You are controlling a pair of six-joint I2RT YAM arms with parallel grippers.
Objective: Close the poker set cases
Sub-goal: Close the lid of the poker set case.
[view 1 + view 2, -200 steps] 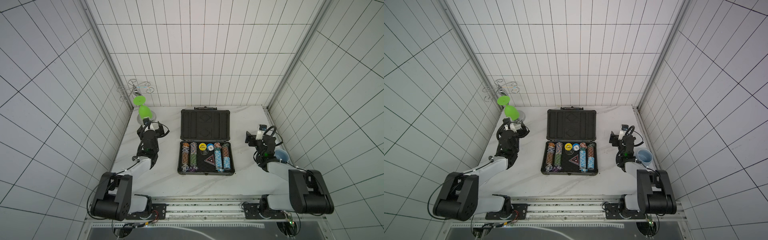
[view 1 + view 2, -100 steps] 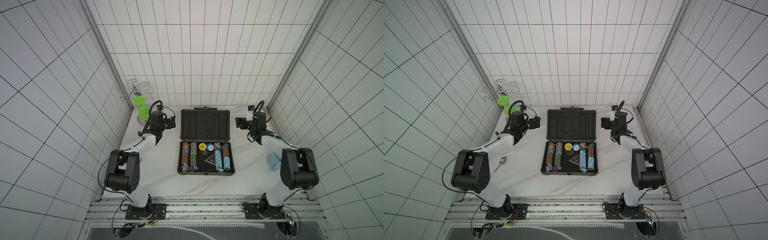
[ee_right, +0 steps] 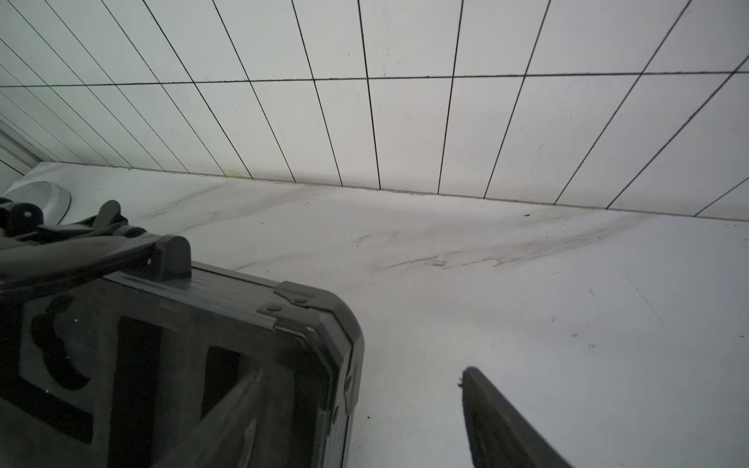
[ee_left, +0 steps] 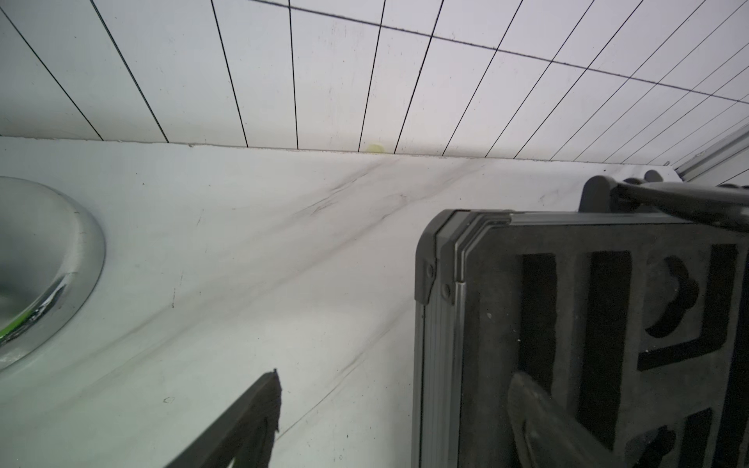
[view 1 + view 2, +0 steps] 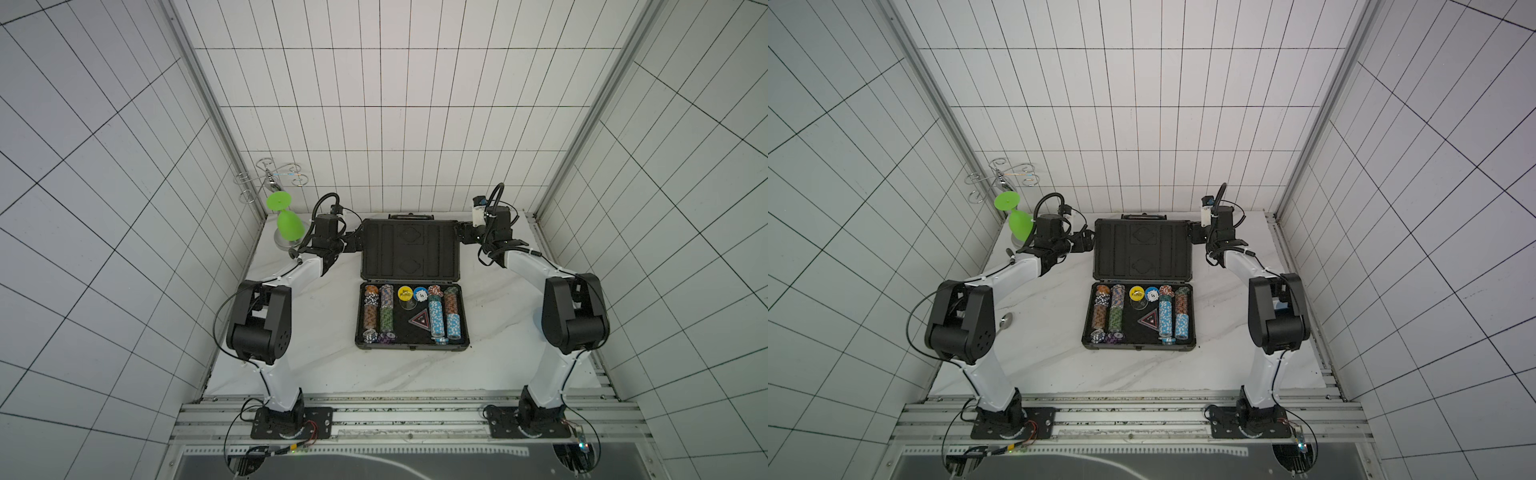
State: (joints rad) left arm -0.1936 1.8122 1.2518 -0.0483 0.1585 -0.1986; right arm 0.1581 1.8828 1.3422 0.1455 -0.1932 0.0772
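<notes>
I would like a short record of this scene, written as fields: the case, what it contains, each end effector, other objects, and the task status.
poker set case: open on the table
lid: folded back toward the far wall
contents: poker chips in rows in the near half
left end effector: open, astride the lid's left edge
right end effector: open, astride the lid's right edge
other: green glass, inverted, far left corner
status: lid not yet closed

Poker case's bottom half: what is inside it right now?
In the poker case bottom half: rows of multicoloured poker chips, a yellow button, a blue chip and a triangular plaque on black foam. Whatever lies beneath the chip rows is covered.
</notes>
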